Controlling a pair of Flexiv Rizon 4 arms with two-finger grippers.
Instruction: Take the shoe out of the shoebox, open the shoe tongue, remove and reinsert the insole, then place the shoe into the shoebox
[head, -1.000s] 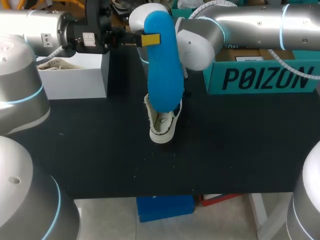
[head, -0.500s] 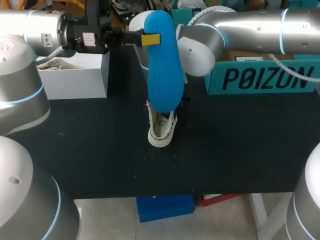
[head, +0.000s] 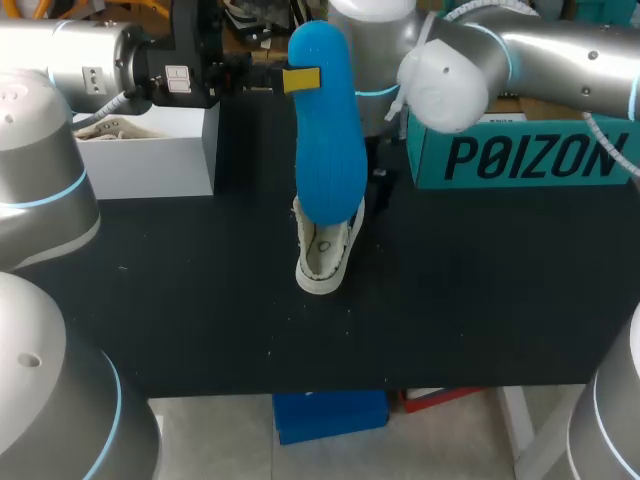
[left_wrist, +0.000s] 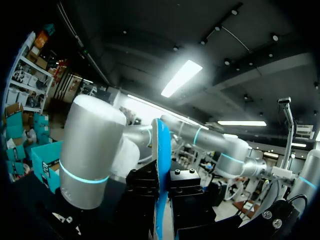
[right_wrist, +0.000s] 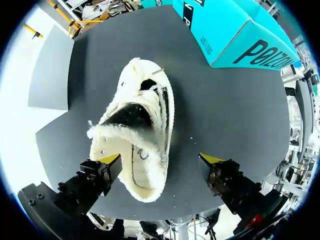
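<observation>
Overhead, the left gripper (head: 300, 78) is clamped on the top end of the blue insole (head: 328, 140). One yellow tip lies flat against its near face. In the left wrist view the insole runs edge-on between both black fingers (left_wrist: 142, 187), pinched from two sides. It hangs straight down from that grip. In the head view its lower end covers the toe of the shoe (head: 323, 255), and whether the two touch cannot be told.

The right gripper (right_wrist: 161, 160) is spread wide and holds nothing. It hangs over the shoe, whose heel end lies between the two yellow tips. One tip is just beside the fleecy collar, and contact cannot be made out. The other tip is well apart from the shoe, with bare table (right_wrist: 225, 115) between them.

The white shoe stands on its sole near the middle of the black table. Its heel points to six o'clock in the head view, its toe to twelve, and its lined mouth gapes upward.

From the shoe, a white box (head: 150, 150) sits at ten o'clock and a teal box (head: 520, 155) at two o'clock, both well apart from it. The right arm (head: 450, 75) comes in above the teal box.
</observation>
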